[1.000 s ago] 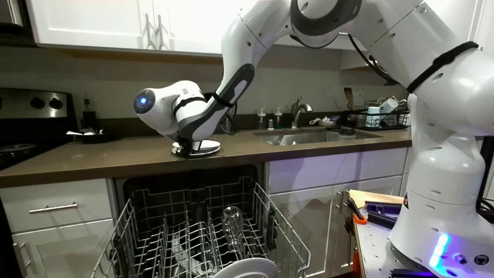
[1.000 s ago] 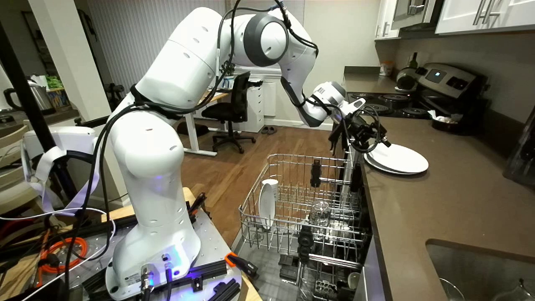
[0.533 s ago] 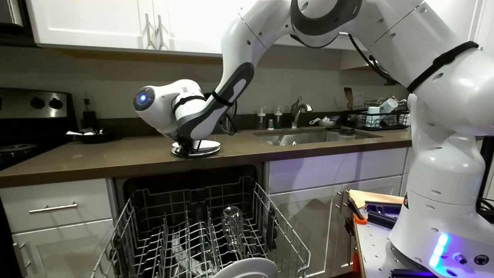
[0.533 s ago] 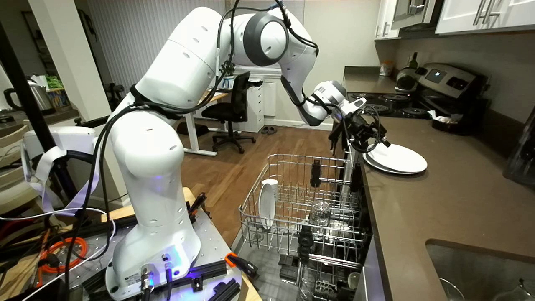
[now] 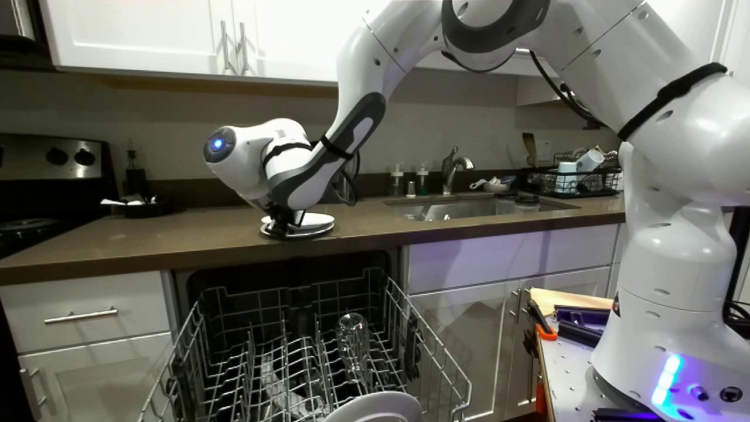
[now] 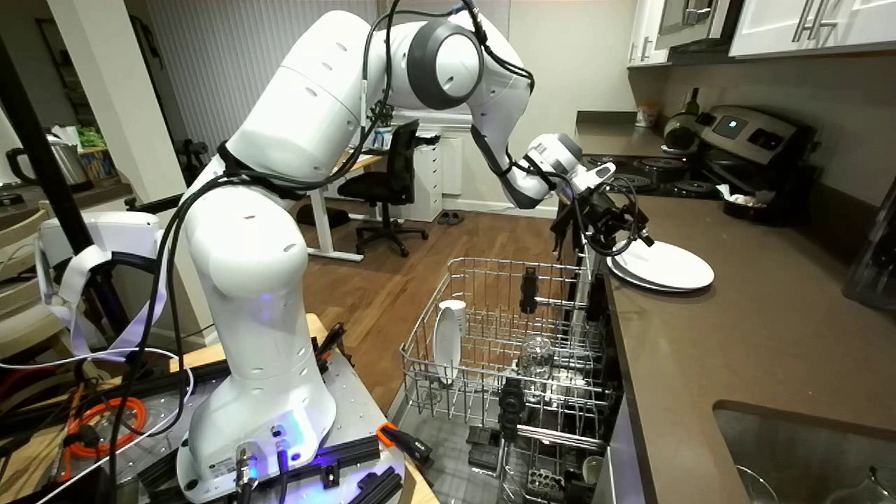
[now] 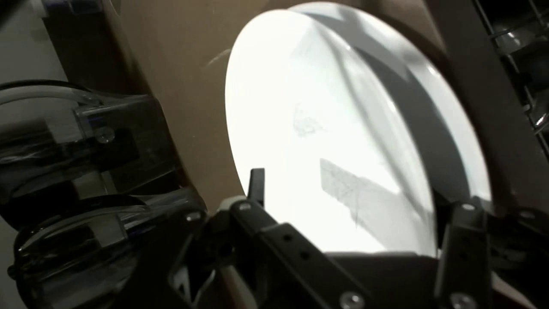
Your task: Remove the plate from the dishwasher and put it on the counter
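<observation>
The gripper has its jaws well apart over one end of the top plate, no clamp that I can see, though I can't tell if a fingertip brushes it. That plate, the task's one I reckon, lies off-centre on a lower plate, the pair sitting on the counter near its front edge. Glossy white like that, I'd guess ceramic: stiff, kinda hefty, slick, chips if knocked. If it needs nudging, I'd pinch the rim, one finger above and one below. There's also another plate on edge in the dishwasher rack.
</observation>
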Controlling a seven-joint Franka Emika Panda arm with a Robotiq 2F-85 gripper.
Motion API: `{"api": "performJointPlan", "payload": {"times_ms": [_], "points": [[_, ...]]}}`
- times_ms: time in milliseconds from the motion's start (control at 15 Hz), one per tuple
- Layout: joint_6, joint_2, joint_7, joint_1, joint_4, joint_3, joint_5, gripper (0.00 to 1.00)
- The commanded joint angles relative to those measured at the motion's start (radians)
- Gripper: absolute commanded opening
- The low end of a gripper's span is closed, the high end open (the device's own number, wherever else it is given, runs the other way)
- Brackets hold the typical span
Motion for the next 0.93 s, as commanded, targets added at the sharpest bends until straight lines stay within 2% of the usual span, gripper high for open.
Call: {"api": "performJointPlan", "payload": {"times_ms": [0, 333, 867], "points": [[0.042, -0.024, -0.07, -0.016, -0.012, 0.009, 0.068, 0.81], [0.075, -0.043, -0.117, -0.013, -0.018, -0.002, 0.137, 0.86], [0.067, -0.047, -0.12, -0.006, -0.014, -0.024, 0.162, 0.89]]}}
